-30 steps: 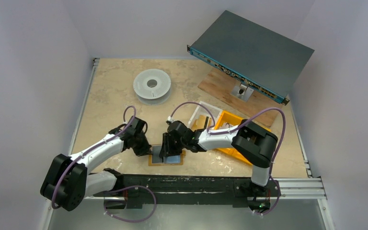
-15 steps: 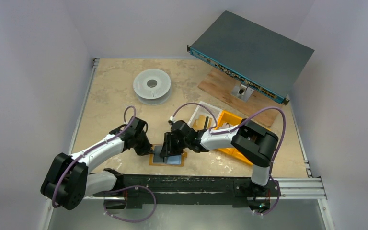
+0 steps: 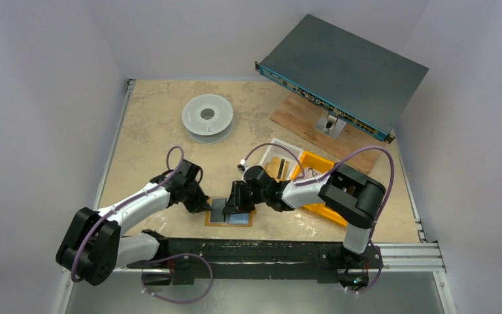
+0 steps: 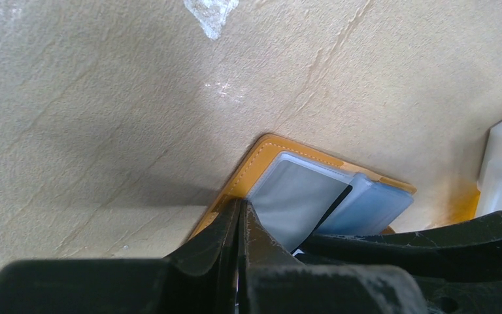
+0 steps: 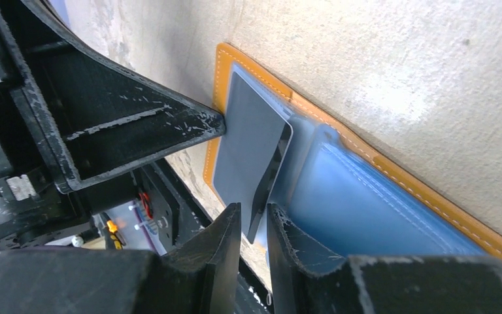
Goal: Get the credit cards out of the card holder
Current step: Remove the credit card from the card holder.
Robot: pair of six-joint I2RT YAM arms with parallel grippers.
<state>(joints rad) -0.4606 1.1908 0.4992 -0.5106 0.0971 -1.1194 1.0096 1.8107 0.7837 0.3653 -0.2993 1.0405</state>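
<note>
The card holder (image 3: 243, 222) lies open and flat on the table near the front edge, mustard-orange with a blue lining (image 5: 366, 209). A grey credit card (image 5: 248, 144) sticks partly out of its clear pocket, tilted up. My left gripper (image 3: 204, 206) is shut, its tips pressing on the holder's left edge (image 4: 255, 163). My right gripper (image 5: 253, 208) comes from the right. Its jaws stand a narrow gap apart on either side of the card's raised corner, and neither pad visibly touches it. The same card (image 4: 294, 196) shows in the left wrist view.
A white spool (image 3: 207, 116) lies at the back left. An orange bin (image 3: 314, 173) and a white tray (image 3: 278, 157) sit just behind the right arm. A grey rack unit (image 3: 343, 69) rests on a wooden board (image 3: 314, 127). A black rail (image 3: 268, 252) runs along the near edge.
My right wrist has shifted a little to the right, and its jaws have narrowed around the card's corner. The left gripper has stayed put.
</note>
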